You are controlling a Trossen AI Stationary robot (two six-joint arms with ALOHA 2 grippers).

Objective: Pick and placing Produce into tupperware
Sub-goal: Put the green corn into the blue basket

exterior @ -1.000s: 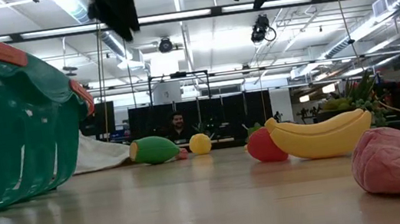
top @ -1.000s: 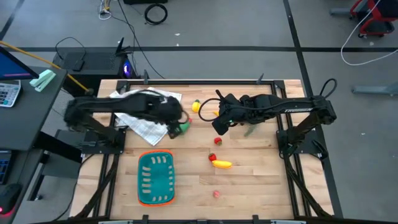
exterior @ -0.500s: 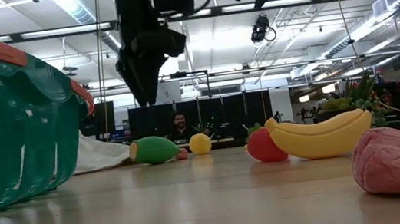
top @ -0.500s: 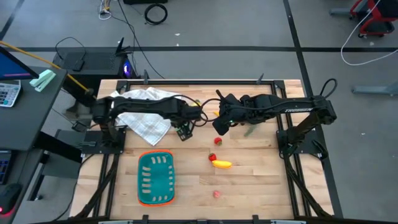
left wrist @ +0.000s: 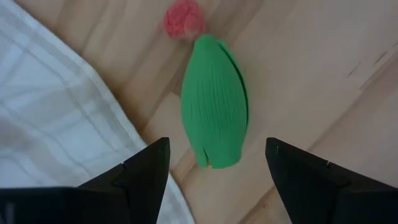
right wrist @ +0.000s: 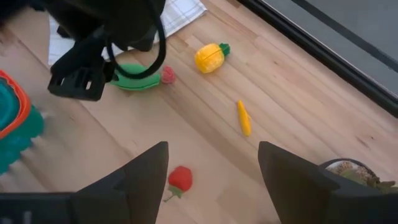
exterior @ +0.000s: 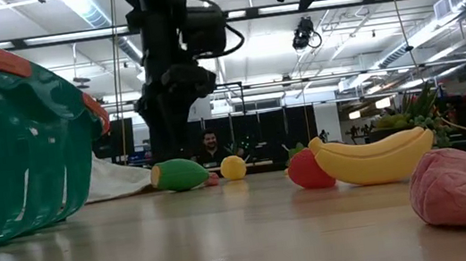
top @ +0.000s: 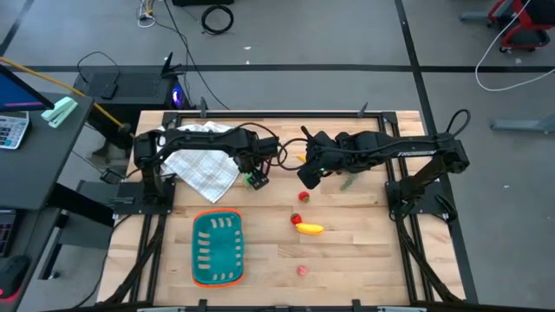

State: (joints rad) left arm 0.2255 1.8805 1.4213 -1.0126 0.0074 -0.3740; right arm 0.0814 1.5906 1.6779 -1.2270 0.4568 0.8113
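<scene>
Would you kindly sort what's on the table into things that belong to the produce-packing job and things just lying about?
Belongs to the job:
- teal tupperware
- green vegetable, under the open left claw
- banana
- lemon
- small orange piece
- red pieces
- pink piece

Just lying about:
- white checked cloth
- potted plant

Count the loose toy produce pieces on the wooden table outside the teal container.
8, though more may be hidden: green leafy vegetable under the left claw with a pink piece beside it; yellow lemon; thin orange piece; two red strawberries; yellow banana; pink lump nearest the front edge.
</scene>
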